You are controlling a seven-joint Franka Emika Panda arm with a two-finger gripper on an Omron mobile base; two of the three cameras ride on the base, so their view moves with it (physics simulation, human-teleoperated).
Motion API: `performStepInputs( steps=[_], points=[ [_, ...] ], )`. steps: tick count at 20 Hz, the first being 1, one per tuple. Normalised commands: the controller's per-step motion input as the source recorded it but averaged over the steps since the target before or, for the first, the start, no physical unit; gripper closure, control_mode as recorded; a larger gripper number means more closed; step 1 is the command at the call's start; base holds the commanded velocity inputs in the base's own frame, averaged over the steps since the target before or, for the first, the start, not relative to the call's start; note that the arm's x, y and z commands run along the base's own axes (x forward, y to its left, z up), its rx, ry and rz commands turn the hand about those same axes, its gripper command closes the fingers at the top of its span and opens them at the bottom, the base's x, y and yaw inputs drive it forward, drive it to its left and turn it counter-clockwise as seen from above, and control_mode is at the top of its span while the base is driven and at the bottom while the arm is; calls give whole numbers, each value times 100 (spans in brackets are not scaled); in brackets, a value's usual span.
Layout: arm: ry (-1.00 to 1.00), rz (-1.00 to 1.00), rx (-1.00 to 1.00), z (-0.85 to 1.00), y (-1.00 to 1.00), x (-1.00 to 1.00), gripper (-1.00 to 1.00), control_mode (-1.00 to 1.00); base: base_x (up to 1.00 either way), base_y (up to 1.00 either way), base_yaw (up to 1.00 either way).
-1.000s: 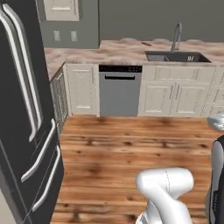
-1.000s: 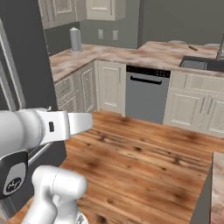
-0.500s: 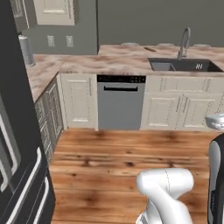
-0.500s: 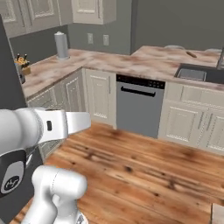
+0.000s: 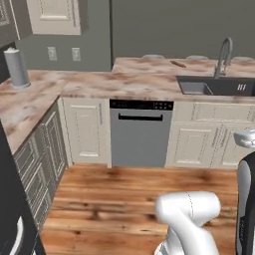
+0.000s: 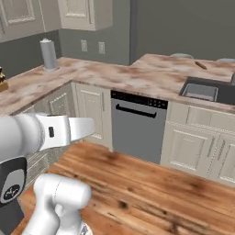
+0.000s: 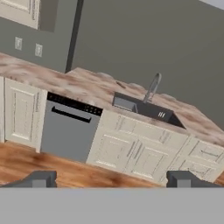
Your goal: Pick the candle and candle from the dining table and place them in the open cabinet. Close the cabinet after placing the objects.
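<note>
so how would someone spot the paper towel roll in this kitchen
Start at the pink-brown marbled stone counter and follow it to its far left corner, under the cream wall cabinets. The upright grey-white paper towel roll stands there alone, left of two wall sockets.

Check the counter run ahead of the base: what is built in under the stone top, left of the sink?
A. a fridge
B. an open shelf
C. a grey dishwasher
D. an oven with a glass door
C: a grey dishwasher with a dark control strip and bar handle sits between cream cabinet doors, left of the sink.
</note>
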Motion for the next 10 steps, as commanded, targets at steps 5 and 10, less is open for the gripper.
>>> performStepInputs(
  steps=[5, 10],
  points=[
    [0, 0, 0, 0, 0, 0, -100, 100, 100, -10, 8],
    [0, 0, 0, 0, 0, 0, -100, 100, 87, -87, 0]
  ],
)
